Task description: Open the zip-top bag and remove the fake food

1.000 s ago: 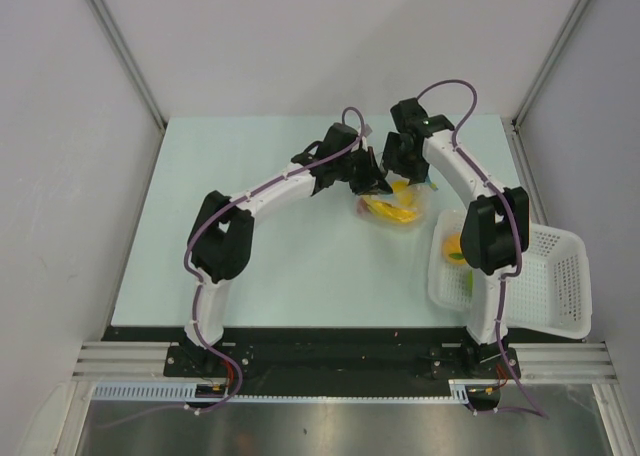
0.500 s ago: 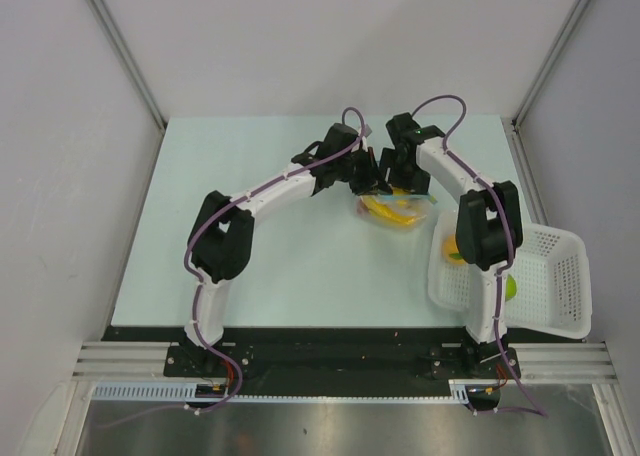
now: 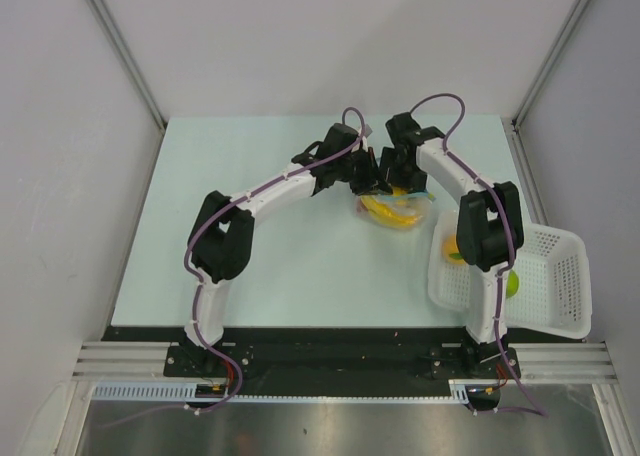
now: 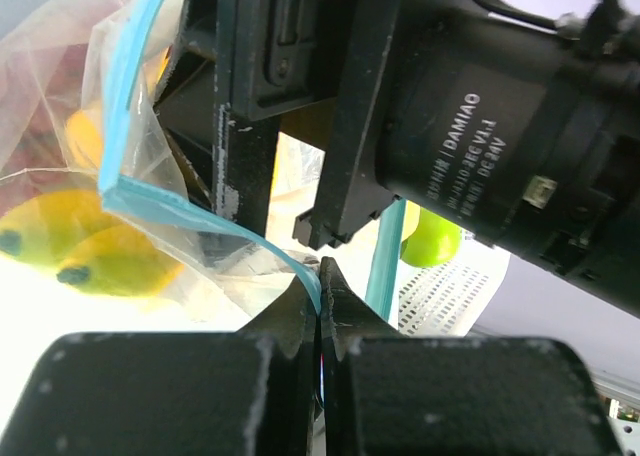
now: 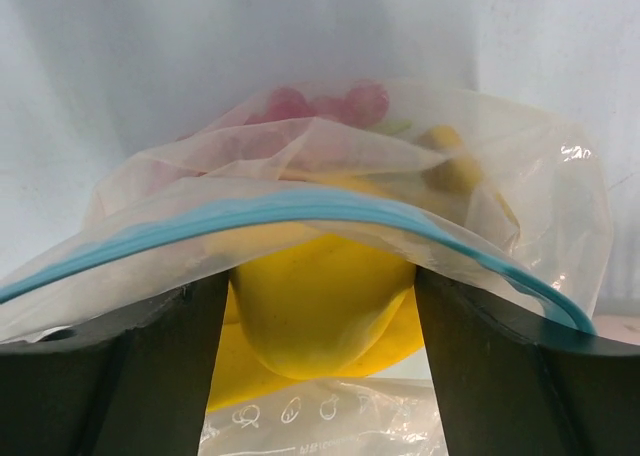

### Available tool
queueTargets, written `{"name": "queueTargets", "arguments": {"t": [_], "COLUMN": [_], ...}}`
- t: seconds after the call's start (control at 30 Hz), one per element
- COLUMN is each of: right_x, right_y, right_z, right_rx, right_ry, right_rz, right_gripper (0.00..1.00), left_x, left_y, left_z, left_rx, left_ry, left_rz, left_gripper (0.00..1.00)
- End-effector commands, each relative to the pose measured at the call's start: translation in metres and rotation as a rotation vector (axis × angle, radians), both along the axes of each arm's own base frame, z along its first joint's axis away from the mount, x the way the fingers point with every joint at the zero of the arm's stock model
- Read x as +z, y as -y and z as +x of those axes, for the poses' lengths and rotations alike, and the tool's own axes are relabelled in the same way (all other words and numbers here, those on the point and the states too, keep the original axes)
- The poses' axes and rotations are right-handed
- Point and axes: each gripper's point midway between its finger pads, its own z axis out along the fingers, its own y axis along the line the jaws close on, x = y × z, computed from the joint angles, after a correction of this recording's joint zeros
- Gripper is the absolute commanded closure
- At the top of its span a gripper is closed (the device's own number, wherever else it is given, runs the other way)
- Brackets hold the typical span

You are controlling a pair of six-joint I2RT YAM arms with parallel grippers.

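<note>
The clear zip-top bag (image 3: 395,214) lies at the table's middle back with yellow fake food inside. My left gripper (image 3: 376,181) is shut on the bag's blue zip strip (image 4: 190,216); the strip runs into the closed fingertips of that gripper (image 4: 322,298). My right gripper (image 3: 401,179) reaches into the bag mouth. In the right wrist view its fingers (image 5: 190,376) press both sides of a yellow fruit (image 5: 320,311), with the zip strip (image 5: 300,208) draped over them. A red berry cluster (image 5: 330,104) sits deeper in the bag (image 5: 520,176). Other yellow fruits (image 4: 80,246) show through the plastic.
A white perforated basket (image 3: 555,276) stands at the right front, holding an orange (image 3: 452,246) and a green apple (image 3: 512,284). The apple (image 4: 435,238) and the basket (image 4: 450,296) also show in the left wrist view. Metal posts frame the table's back corners.
My right gripper has dropped from above the bag down into its mouth beside the left gripper. In the last half second the right gripper has kept moving. The left gripper stays put.
</note>
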Motion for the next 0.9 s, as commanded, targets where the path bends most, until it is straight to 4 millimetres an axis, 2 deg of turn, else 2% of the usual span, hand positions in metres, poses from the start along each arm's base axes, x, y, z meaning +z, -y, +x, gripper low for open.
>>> {"name": "queueTargets", "arguments": {"t": [0.0, 0.03, 0.07, 0.1, 0.13, 0.17, 0.33, 0.37, 0.5, 0.7, 0.87], "right_x": [0.058, 0.064, 0.078, 0.082, 0.088, 0.102, 0.134, 0.138, 0.162, 0.181, 0.196], "right_y": [-0.011, -0.012, -0.016, -0.016, -0.016, -0.02, -0.022, -0.021, -0.022, -0.018, -0.014], "right_z": [0.017, 0.017, 0.022, 0.021, 0.022, 0.028, 0.024, 0.023, 0.007, -0.015, -0.044], "right_rx": [0.01, 0.01, 0.007, 0.005, 0.0, -0.006, -0.023, -0.028, -0.017, -0.015, -0.021], "right_ry": [0.152, 0.16, 0.19, 0.19, 0.197, 0.225, 0.242, 0.244, 0.256, 0.268, 0.262], "right_rz": [0.04, 0.041, 0.055, 0.054, 0.057, 0.072, 0.089, 0.091, 0.133, 0.177, 0.225], "right_gripper": [0.69, 0.71, 0.73, 0.79, 0.82, 0.84, 0.88, 0.91, 0.96, 0.97, 0.98], "left_x": [0.018, 0.02, 0.02, 0.021, 0.022, 0.021, 0.024, 0.024, 0.024, 0.023, 0.023], "left_y": [0.006, 0.006, 0.006, 0.007, 0.006, 0.006, 0.006, 0.006, 0.005, 0.004, 0.001], "left_z": [0.0, 0.001, 0.0, 0.0, 0.0, 0.0, 0.0, 0.0, 0.0, 0.001, 0.006], "left_rx": [0.0, 0.002, -0.001, 0.0, 0.002, 0.002, 0.004, 0.005, 0.006, 0.012, 0.019], "left_ry": [0.033, 0.037, 0.036, 0.039, 0.04, 0.037, 0.045, 0.045, 0.051, 0.049, 0.053], "left_rz": [-0.033, -0.036, -0.037, -0.038, -0.037, -0.037, -0.038, -0.038, -0.033, -0.026, -0.028], "left_gripper": [1.0, 1.0, 1.0, 1.0, 1.0, 1.0, 1.0, 1.0, 1.0, 1.0, 1.0]}}
